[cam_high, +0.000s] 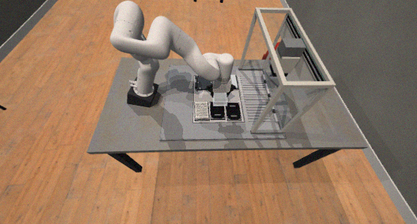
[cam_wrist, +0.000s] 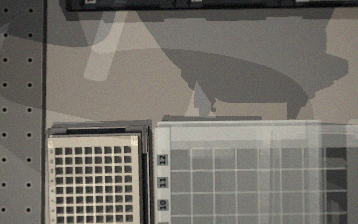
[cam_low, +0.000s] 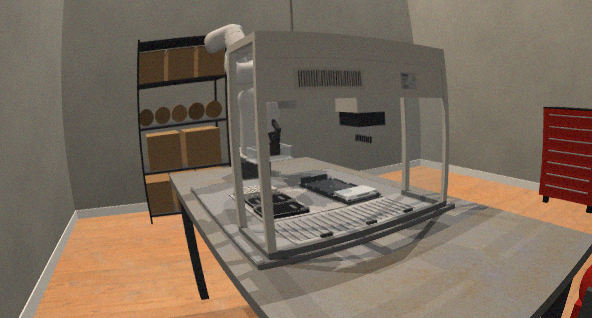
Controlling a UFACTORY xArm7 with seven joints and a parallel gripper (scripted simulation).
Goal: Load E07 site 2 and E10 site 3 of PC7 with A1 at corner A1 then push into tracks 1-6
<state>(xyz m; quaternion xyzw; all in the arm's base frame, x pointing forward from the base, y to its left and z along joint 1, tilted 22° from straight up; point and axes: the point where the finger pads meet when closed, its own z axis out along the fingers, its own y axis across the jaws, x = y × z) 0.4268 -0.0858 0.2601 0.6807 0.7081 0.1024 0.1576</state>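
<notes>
My big gray counter [cam_high: 123, 137] has the see-through box frame [cam_high: 306, 83] near its right edge. My white arm [cam_high: 169, 38] stands near the left edge and bends toward the middle. The dark carrier PC7 [cam_high: 203, 83] lies in the middle, toward the back edge. The clear block E07 [cam_high: 220, 98] hangs in the air above the nests. My gripper [cam_low: 274, 143] is wide and squeezes E07. The little plate E01 [cam_wrist: 92, 180] sits in its nest beside E07.
</notes>
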